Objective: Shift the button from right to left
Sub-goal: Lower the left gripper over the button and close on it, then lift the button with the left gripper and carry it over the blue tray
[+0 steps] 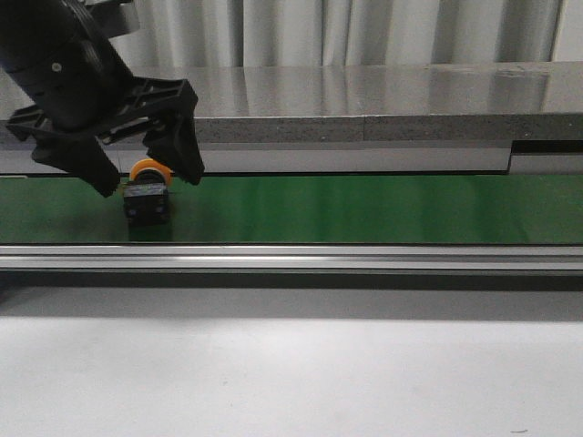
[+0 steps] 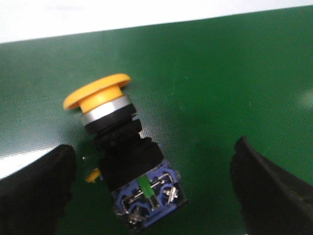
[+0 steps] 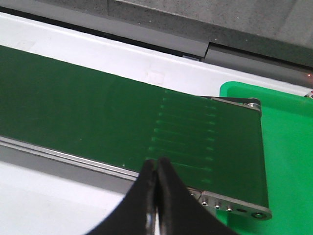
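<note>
Down at the near edge, pale bench (image 1: pixel 291 364) fills the foreground, then a silver rail, then the green belt (image 1: pixel 364 209) running across. On that belt, far over to the left side, sits the button (image 1: pixel 146 191), black body down near us, yellow-orange cap tipped away toward the back. The left claw (image 1: pixel 150 177) hangs right over it, fingers spread wide, one either side and neither touching (clear green shows in both gaps in the left wrist view). That same view has the button (image 2: pixel 122 156) lying on a slant between the dark pads (image 2: pixel 34 191), its long axis running from the blue-and-green terminal end up to the mushroom cap, so the fingers straddle it roughly crosswise. The left arm is plainly the nearer one. The right claw (image 3: pixel 156 196) is pressed together, gripping nothing, parked over the belt's far right end beside a bright green tray (image 3: pixel 274 147). Beyond it all, a grey stone ledge and curtains.
</note>
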`<action>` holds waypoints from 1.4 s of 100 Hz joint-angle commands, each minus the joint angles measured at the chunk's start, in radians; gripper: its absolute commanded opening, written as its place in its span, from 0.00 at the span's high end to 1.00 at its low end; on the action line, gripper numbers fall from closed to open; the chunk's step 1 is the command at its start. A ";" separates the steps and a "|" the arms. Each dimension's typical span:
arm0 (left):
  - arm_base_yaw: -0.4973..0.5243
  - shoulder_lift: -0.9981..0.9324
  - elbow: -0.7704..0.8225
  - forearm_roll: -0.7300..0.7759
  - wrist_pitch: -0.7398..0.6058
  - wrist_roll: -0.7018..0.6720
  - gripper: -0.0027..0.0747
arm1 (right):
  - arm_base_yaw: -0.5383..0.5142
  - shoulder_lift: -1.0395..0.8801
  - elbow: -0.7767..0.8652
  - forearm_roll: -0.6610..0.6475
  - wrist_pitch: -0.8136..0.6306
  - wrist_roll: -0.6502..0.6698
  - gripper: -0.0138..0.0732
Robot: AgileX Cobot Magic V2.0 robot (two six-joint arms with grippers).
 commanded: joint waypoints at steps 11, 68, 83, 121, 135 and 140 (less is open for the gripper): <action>0.012 -0.024 -0.032 -0.005 -0.019 -0.009 0.31 | 0.000 -0.002 -0.027 0.022 -0.063 -0.008 0.92; 0.046 -0.055 -0.032 0.040 0.032 -0.009 0.66 | 0.000 -0.002 -0.027 0.022 -0.063 -0.008 0.92; 0.064 -0.123 -0.032 0.081 0.061 -0.009 0.66 | 0.000 -0.002 -0.027 0.022 -0.063 -0.008 0.92; 0.299 -0.232 -0.032 0.218 0.210 0.033 0.66 | 0.000 -0.002 -0.027 0.022 -0.063 -0.008 0.92; 0.392 -0.232 -0.032 0.218 0.215 0.095 0.66 | 0.000 -0.002 -0.027 0.022 -0.063 -0.008 0.92; 0.423 -0.232 -0.032 0.218 0.210 0.109 0.66 | 0.000 -0.002 -0.027 0.022 -0.063 -0.008 0.92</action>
